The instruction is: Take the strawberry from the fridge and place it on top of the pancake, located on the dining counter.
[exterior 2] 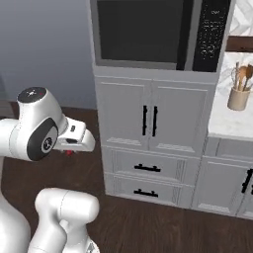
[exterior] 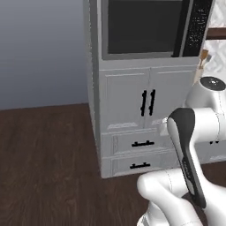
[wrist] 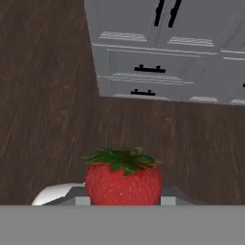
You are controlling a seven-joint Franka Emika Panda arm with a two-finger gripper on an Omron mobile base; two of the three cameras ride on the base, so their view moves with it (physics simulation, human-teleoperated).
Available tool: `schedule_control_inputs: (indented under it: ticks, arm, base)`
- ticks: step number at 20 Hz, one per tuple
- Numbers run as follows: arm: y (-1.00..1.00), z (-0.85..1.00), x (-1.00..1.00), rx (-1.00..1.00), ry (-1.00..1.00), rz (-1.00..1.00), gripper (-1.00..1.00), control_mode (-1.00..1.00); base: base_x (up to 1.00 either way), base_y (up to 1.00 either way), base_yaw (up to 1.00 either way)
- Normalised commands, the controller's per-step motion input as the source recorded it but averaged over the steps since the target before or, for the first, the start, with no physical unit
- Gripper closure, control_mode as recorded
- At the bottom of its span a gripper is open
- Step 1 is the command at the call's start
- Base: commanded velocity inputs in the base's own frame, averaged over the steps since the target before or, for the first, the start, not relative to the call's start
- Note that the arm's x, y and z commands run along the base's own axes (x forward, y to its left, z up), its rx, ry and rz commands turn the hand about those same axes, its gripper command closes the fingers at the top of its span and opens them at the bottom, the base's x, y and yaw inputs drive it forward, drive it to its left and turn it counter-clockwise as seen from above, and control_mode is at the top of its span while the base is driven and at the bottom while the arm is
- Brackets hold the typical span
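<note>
Between the pincer point(wrist: 123, 201) tips sits the glossy red, green-capped strawberry point(wrist: 123, 179).

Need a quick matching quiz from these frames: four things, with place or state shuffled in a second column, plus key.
Things:
1. strawberry
2. microwave
3. utensil jar
4. cabinet handles

Place or state:
A. built in above the grey double doors
B. black, upright pair at the door seam
C. held in the tool, leaves up
D. on the white countertop at right

Pairs: 1-C, 2-A, 3-D, 4-B
</note>
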Motion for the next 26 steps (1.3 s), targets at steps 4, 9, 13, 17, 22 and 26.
schedule_control_inputs:
  ticks: [4, 9, 13, 17, 22, 26]
  arm:
    - [0.00, 0.00, 0.00, 0.00, 0.00, 0.00, 1.00, 1.00]
    - [0.00, 0.00, 0.00, 0.00, 0.00, 0.00, 1.00, 1.00]
    - [0.00, 0.00, 0.00, 0.00, 0.00, 0.00, 1.00, 1.00]
    - [0.00, 0.00, 0.00, 0.00, 0.00, 0.00, 1.00, 1.00]
    - [0.00, 0.00, 0.00, 0.00, 0.00, 0.00, 1.00, 1.00]
    - [0.00, 0.00, 0.00, 0.00, 0.00, 0.00, 1.00, 1.00]
  base:
    - [0.29, 1.00, 0.09]
    - [0.51, 1.00, 0.00]
    - [0.57, 1.00, 0.00]
    - [0.68, 1.00, -0.05]
    - [0.72, 1.00, -0.08]
    - [0.95, 1.00, -0.14]
